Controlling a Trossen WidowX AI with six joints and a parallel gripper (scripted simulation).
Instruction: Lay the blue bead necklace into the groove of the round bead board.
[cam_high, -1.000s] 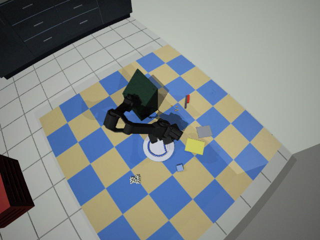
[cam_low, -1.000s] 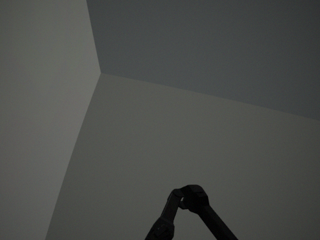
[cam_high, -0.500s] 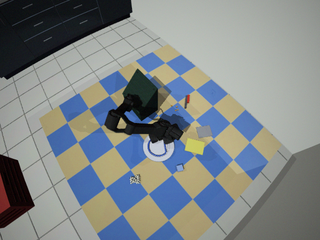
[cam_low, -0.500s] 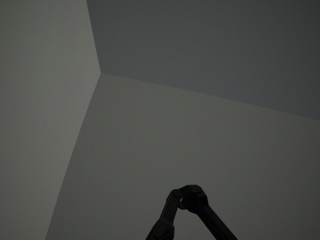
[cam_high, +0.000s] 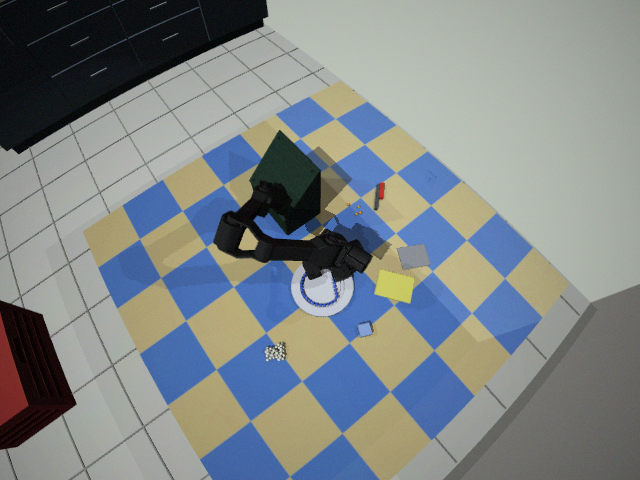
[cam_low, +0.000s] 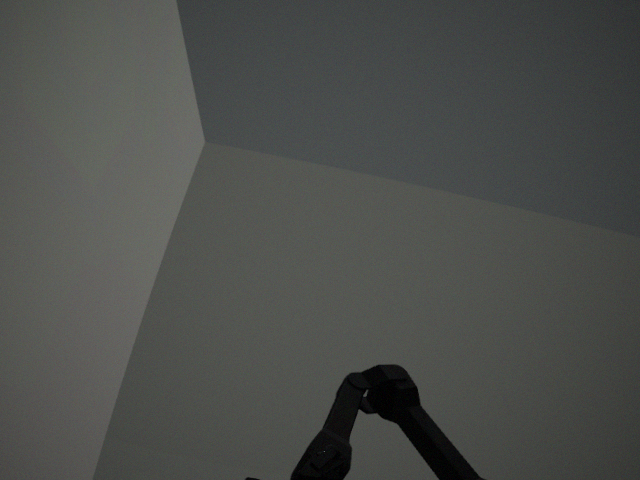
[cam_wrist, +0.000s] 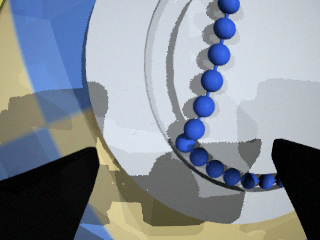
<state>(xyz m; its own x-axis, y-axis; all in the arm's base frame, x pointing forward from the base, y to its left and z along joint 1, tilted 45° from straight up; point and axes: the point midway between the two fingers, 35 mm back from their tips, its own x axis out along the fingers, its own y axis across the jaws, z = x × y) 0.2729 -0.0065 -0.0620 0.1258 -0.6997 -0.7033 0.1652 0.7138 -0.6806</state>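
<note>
Evidently, the necklace (cam_high: 302, 296) (cam_wrist: 212, 81) lies partly between the spread fingers of the hand (cam_high: 326, 276) (cam_wrist: 187, 154), unpinched.

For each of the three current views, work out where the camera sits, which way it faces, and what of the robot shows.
Top: high above, looking down at the mat; arm and hand show.
Exterior: low, tilted up at walls and ceiling; only bent arm parts show.
Wrist: on the arm, facing the board; two fingertips show.
Top and wrist share board and necklace.

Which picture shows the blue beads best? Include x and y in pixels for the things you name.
The wrist view: the beads (cam_high: 322, 305) (cam_wrist: 212, 81) look big and round there. The top view shows them tiny, partly behind the arm (cam_high: 289, 250). The exterior view shows none.
</note>
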